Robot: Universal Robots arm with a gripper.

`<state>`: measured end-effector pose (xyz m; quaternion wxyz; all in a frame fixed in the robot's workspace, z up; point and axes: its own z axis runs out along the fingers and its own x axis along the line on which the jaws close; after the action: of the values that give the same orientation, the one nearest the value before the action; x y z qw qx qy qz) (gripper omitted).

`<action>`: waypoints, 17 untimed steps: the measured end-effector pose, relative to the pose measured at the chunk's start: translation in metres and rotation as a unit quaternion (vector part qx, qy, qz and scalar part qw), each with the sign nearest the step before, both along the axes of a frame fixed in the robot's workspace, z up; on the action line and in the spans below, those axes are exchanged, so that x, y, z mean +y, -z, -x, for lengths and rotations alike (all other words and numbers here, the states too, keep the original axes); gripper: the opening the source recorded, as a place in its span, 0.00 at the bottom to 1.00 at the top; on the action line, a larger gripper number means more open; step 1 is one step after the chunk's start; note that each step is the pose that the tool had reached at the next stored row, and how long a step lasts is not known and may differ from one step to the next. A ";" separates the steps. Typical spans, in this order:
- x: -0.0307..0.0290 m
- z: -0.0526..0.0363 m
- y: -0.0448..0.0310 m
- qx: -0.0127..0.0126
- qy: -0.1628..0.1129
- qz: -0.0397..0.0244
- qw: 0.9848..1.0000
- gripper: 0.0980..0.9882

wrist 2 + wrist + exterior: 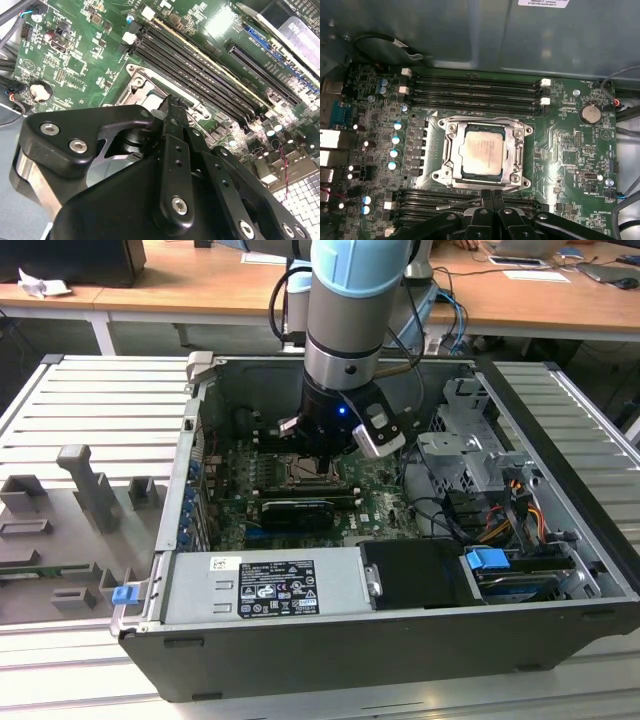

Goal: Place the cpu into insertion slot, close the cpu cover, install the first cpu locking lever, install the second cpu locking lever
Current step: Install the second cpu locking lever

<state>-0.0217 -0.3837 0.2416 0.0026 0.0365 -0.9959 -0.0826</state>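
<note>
The cpu [481, 150], a pale metal square, lies flat in the insertion slot [441, 176] on the green board. The cpu cover [517, 150], a grey metal frame, lies down around the chip's edges. My gripper [493, 196] hangs just above the socket's edge on the side of the long black memory slots, its black fingers [488, 199] pressed together with nothing between them. A thin metal lever [457, 203] runs along that edge beside the fingertips. In the exterior view the gripper [325, 453] reaches down into the open computer case over the socket [303, 469].
Black memory slots [475, 85] flank the socket on two sides. A coin cell [590, 113] and capacitors [396, 140] stand on the board. The case walls [200, 440], a power supply [270, 585], a drive cage [470, 450] and cables [500, 510] hem the arm in.
</note>
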 end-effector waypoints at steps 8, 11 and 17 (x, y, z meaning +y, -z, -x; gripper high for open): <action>-0.0003 0.0014 0.0016 0.000 0.000 0.000 1.000 0.01; -0.0014 0.0024 0.0025 0.000 0.000 -0.002 1.000 0.01; -0.0051 0.0185 0.0040 0.000 0.000 -0.006 1.000 0.01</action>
<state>-0.0402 -0.3889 0.2377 0.0024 0.0366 -0.9954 -0.0887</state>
